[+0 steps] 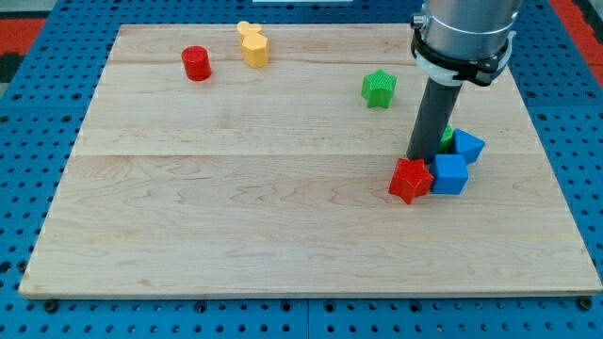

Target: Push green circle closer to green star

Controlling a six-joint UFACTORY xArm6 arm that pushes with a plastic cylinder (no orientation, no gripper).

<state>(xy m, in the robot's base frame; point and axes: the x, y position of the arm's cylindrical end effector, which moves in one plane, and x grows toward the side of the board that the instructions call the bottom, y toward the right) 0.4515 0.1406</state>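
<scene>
Pale wooden board (pixel 236 188) on blue perforated base (pixel 38 104). My tip (pixel 420 157), a plain dark rod with nothing to spread or pinch, sits at the cluster on the view's right: red star block (pixel 411 180), two blue blocks (pixel 450 175) (pixel 467 145). Green circle block (pixel 447 137) is mostly hidden behind the rod. Green star block (pixel 379 88) is apart, toward the view's top. Red cylinder (pixel 196 63) and yellow block (pixel 252 45) lie at top left.

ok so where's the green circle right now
The green circle is at the view's right, mostly hidden behind my rod, with my tip just to its left. It sits in a cluster with two blue blocks and the red star.
</scene>
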